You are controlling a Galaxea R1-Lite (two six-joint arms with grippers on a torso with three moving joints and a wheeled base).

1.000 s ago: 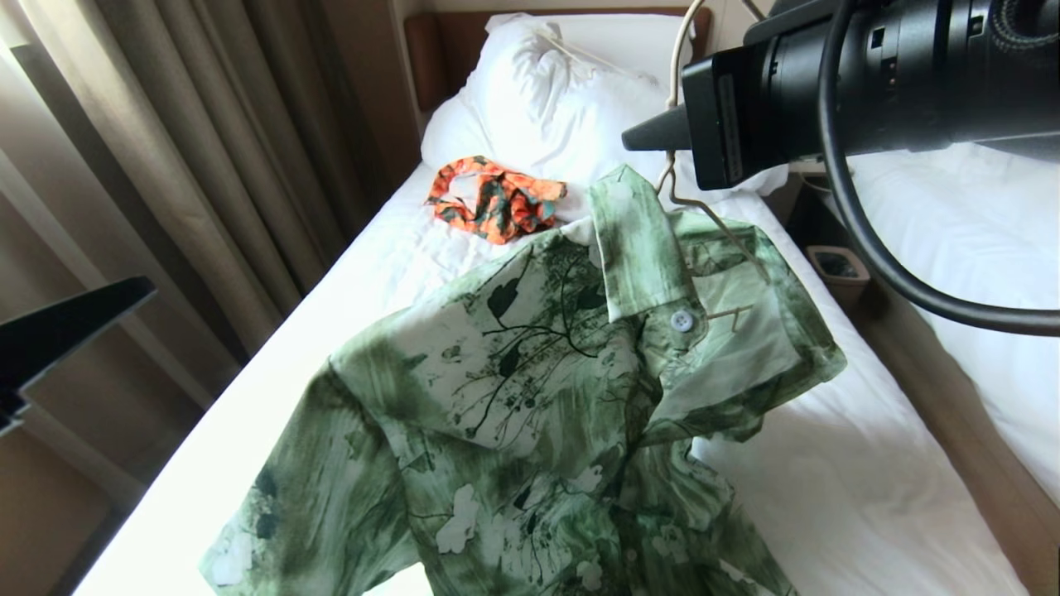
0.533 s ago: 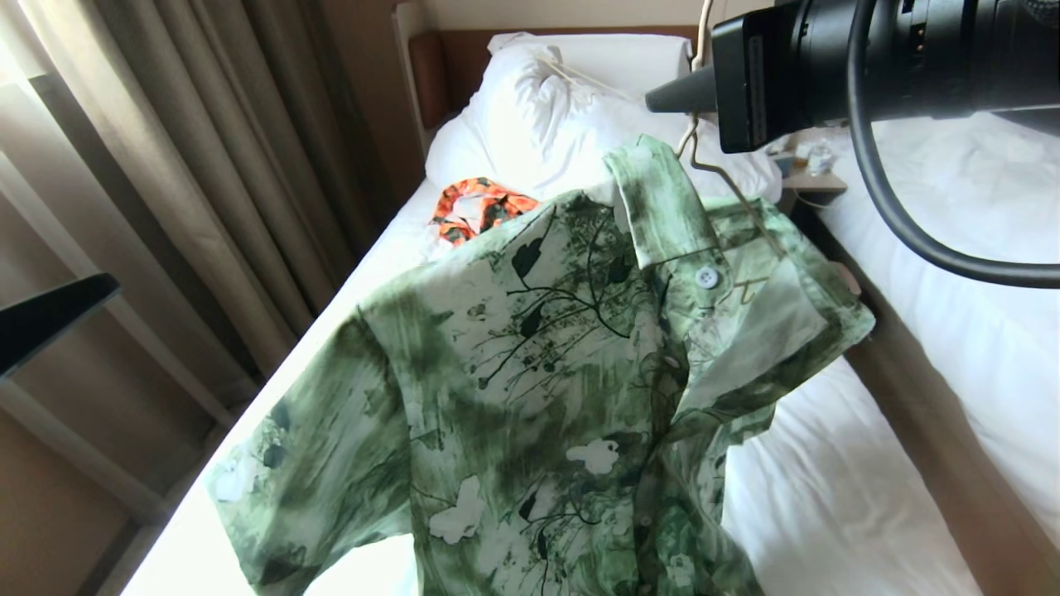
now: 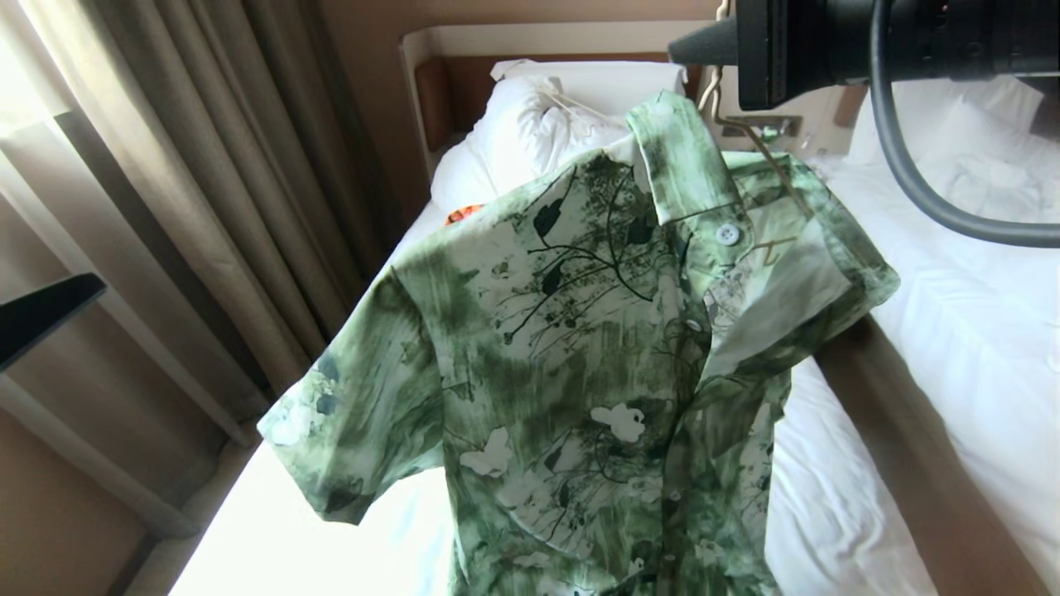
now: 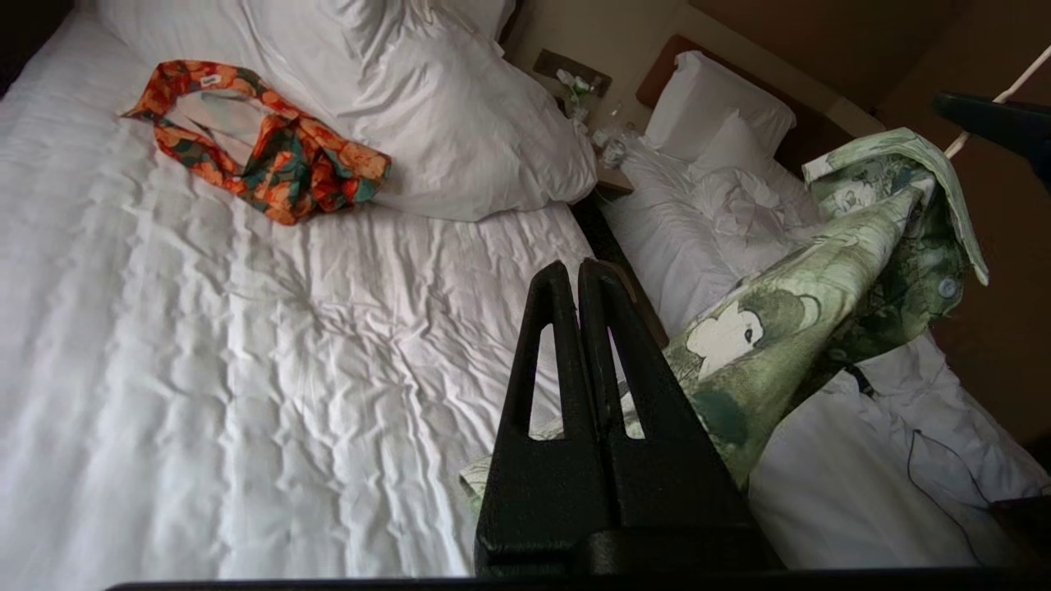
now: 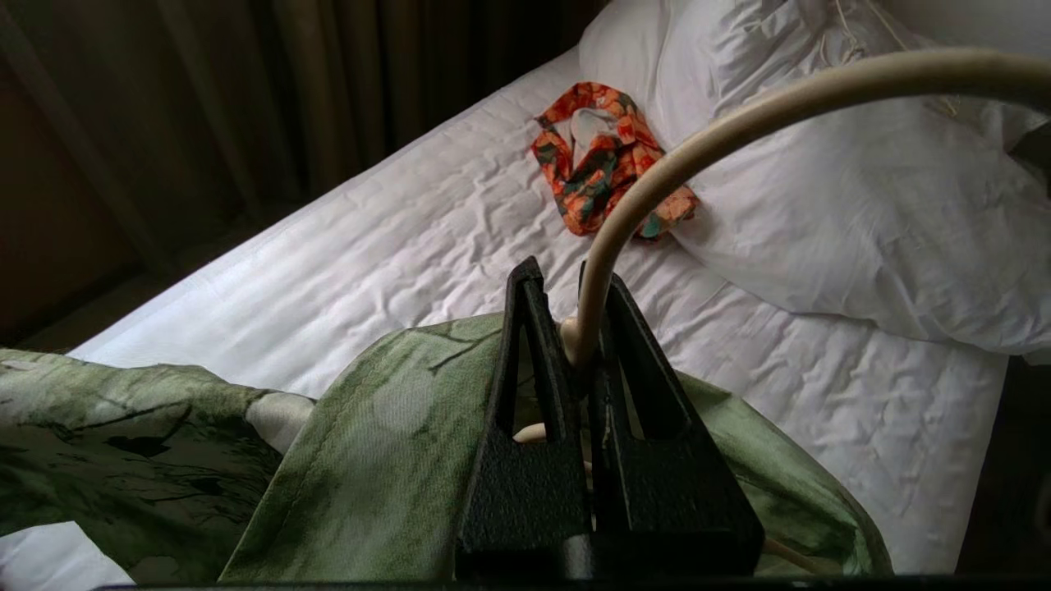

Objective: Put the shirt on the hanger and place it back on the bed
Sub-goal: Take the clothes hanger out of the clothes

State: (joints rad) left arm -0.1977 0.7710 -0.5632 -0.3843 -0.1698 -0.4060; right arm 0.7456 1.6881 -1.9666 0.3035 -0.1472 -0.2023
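A: Where is the shirt (image 3: 596,364)?

B: It hangs in the air above the bed (image 3: 828,513), draped on the hanger (image 3: 758,149). The collar stands up near the pillow (image 3: 538,132) end, and one short sleeve spreads out toward the curtain (image 3: 190,190) side of the bed.

A: What holds it up?

B: The right gripper (image 5: 571,328). Its two black fingers are clamped on the cream stem of the hanger, just above the shirt's collar, and the curved hook arches away over the bed. In the head view the tip and body of that gripper (image 3: 704,50) show, above the shirt's neck.

A: And the left gripper (image 4: 579,275)?

B: It is off to the curtain side of the bed, with its fingers pressed together and nothing between them. The hanging shirt (image 4: 829,287) is beside it, on the side away from the curtain.

A: Anything else on the bed?

B: An orange patterned garment (image 4: 263,139) lies crumpled on the sheet, touching the front edge of the pillow. A second bed (image 3: 977,273) with white bedding stands on the far side from the curtain.
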